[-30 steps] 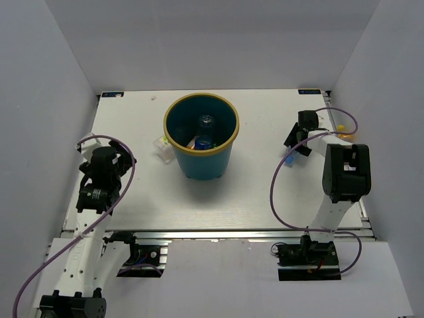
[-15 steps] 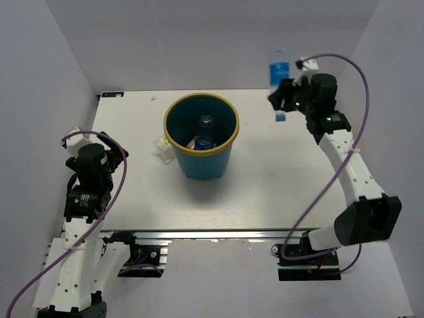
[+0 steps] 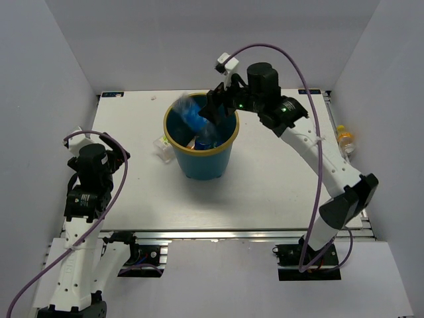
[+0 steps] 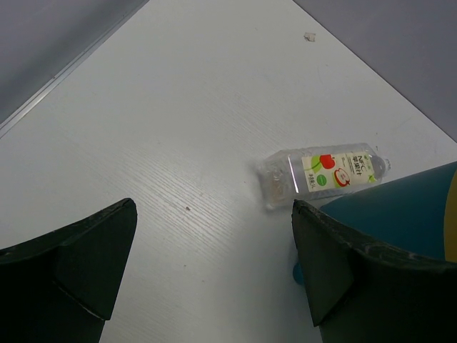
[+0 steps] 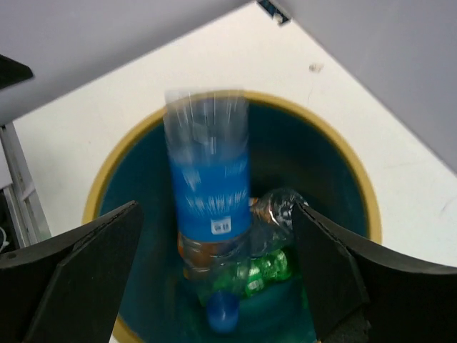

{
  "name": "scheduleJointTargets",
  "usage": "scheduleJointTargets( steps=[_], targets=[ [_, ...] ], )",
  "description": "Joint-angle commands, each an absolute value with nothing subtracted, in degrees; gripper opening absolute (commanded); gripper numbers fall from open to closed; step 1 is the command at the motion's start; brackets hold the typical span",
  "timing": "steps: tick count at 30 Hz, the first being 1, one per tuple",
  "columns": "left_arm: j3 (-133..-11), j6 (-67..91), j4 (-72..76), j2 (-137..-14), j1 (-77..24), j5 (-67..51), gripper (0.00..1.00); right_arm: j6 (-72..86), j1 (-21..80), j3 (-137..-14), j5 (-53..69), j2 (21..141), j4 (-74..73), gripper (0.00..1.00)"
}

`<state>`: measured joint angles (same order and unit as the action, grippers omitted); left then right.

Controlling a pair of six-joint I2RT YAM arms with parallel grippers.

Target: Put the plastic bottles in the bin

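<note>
My right gripper hangs open above the teal bin. Below its jaws a clear plastic bottle with a blue label drops cap-down into the bin, blurred and free of the fingers; from the top view this bottle is at the bin's far rim. More bottles lie on the bin's bottom. A clear bottle with a white-green label lies on the table against the bin's left side. My left gripper stands open and empty, left of that bottle.
An orange bottle lies at the table's far right edge. White walls close in the table on three sides. The right arm's purple cable arches over the table's back right part.
The right arm swung from the table's right side up and left over the bin with the blue-labelled bottle, then opened; the bottle now falls. The left arm has barely shifted.
</note>
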<state>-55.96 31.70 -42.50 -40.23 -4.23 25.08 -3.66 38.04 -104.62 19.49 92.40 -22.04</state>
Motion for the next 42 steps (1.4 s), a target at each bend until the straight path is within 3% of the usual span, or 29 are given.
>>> scheduleJointTargets(
  steps=[1,5,10,17,27,31,42],
  targets=[
    [-55.8,31.2,-43.1,-39.2,-4.0,25.0,0.98,-4.1,38.2,-109.9,17.8,93.3,-26.2,0.89],
    [-55.4,31.3,-42.3,-39.1,-4.0,24.5,0.98,-3.8,38.2,-110.5,14.6,92.9,-26.5,0.89],
    [-55.3,31.2,-42.4,-39.6,-4.0,24.5,0.98,-2.1,36.9,-109.2,1.3,91.3,-27.3,0.89],
    [-54.8,31.1,-41.5,-40.3,-4.0,24.3,0.98,-1.7,19.6,-101.3,-2.3,85.5,-29.0,0.89],
    [-54.6,31.0,-40.7,-42.3,-4.0,23.8,0.98,-15.6,2.2,-91.7,-36.6,96.0,-28.4,0.89],
    [-54.3,30.9,-40.9,-42.7,-4.0,24.1,0.98,-17.8,-4.1,-91.8,-38.3,103.9,-27.0,0.89],
    [-51.1,33.4,-38.3,-43.8,-4.0,23.8,0.98,-21.6,-9.9,-90.3,-36.7,114.3,-20.0,0.89]
  ],
)
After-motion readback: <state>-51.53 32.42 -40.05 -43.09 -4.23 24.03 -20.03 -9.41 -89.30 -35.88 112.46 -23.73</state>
